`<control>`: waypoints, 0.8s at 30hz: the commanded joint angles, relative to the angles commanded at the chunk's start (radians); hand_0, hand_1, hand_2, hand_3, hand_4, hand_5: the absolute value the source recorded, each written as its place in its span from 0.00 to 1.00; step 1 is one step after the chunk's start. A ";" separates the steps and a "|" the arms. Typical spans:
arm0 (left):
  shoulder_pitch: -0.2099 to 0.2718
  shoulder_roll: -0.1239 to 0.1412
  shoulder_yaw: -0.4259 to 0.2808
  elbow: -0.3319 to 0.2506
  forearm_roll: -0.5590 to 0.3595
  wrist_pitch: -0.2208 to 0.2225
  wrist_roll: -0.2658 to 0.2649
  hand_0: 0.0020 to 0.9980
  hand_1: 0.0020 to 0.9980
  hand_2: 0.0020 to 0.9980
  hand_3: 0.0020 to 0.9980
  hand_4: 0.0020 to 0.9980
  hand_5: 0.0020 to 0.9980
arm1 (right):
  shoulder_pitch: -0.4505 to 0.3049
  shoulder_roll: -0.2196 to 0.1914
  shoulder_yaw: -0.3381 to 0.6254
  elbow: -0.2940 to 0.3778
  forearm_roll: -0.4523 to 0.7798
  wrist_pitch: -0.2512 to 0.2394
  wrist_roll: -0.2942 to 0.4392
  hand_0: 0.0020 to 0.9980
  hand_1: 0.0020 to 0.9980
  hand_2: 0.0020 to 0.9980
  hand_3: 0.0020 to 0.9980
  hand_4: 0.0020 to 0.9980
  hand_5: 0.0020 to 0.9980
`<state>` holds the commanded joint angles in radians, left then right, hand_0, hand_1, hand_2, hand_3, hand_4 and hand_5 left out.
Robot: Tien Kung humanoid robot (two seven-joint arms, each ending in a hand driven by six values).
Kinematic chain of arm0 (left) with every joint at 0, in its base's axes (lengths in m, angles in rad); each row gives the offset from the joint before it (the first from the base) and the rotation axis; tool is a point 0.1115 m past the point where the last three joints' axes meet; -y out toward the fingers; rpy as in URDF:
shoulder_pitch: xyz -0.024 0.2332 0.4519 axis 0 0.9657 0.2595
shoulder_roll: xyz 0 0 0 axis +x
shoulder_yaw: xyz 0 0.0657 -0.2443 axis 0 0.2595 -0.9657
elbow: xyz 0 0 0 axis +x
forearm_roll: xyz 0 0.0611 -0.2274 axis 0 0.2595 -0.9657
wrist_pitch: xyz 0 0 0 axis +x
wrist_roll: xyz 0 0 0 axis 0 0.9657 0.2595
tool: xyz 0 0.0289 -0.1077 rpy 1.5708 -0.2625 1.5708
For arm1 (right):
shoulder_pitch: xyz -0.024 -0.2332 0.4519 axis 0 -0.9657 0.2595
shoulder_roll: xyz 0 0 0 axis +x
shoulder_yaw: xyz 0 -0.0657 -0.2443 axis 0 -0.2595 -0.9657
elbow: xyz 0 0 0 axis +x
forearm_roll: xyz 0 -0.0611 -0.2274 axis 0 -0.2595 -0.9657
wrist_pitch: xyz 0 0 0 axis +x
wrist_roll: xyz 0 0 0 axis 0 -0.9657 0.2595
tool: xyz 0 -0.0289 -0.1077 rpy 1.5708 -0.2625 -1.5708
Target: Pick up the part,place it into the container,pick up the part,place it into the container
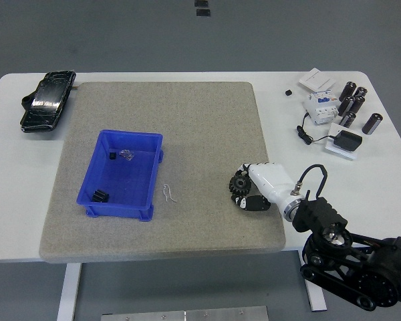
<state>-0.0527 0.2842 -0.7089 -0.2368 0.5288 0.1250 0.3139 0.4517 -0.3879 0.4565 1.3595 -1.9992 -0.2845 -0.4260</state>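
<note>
A black gear (240, 183) lies on the grey mat (187, 120) near its right edge. My right hand (248, 188), white with black fingertips, comes in from the lower right. Its fingers (246, 167) curl over the gear's far side and the thumb (248, 202) presses on the near side, so it is shut on the gear, which still touches the mat. The blue container (90, 175) stands on the mat's left half and holds a few small black and clear parts (101, 195). The left arm is out of view.
A thin white wire piece (170, 193) lies just right of the container. A black pouch (47, 100) sits at the far left. Dark cylinders (355, 103), a white breaker (319, 104) and a black adapter with cable (347, 141) crowd the far right.
</note>
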 joint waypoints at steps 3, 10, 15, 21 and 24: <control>0.000 0.000 0.001 0.000 -0.001 0.000 -0.001 0.68 0.63 0.61 0.59 0.64 0.28 | 0.000 0.001 -0.003 -0.004 -0.002 0.000 0.000 0.43 0.56 0.52 0.60 0.63 0.05; 0.000 0.001 0.000 0.000 -0.001 0.001 0.000 0.68 0.63 0.61 0.59 0.64 0.28 | 0.000 0.002 -0.002 -0.003 -0.009 -0.006 0.002 0.44 0.56 0.51 0.59 0.61 0.02; 0.000 0.000 0.000 0.000 -0.003 0.001 -0.001 0.68 0.63 0.61 0.59 0.64 0.29 | 0.012 0.004 0.006 0.020 -0.020 -0.012 0.001 0.45 0.56 0.51 0.59 0.59 0.00; 0.002 -0.001 -0.003 -0.001 0.001 0.001 0.002 0.68 0.63 0.61 0.59 0.64 0.29 | 0.068 0.037 -0.004 0.049 -0.032 -0.012 -0.006 0.45 0.56 0.51 0.59 0.60 0.00; 0.002 -0.001 -0.005 -0.001 0.004 0.001 0.003 0.68 0.63 0.61 0.59 0.64 0.29 | 0.116 0.074 -0.026 0.051 -0.031 -0.009 -0.009 0.45 0.56 0.51 0.59 0.60 0.00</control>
<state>-0.0511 0.2833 -0.7136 -0.2381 0.5323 0.1264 0.3167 0.5672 -0.3139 0.4306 1.4107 -2.0306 -0.2939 -0.4352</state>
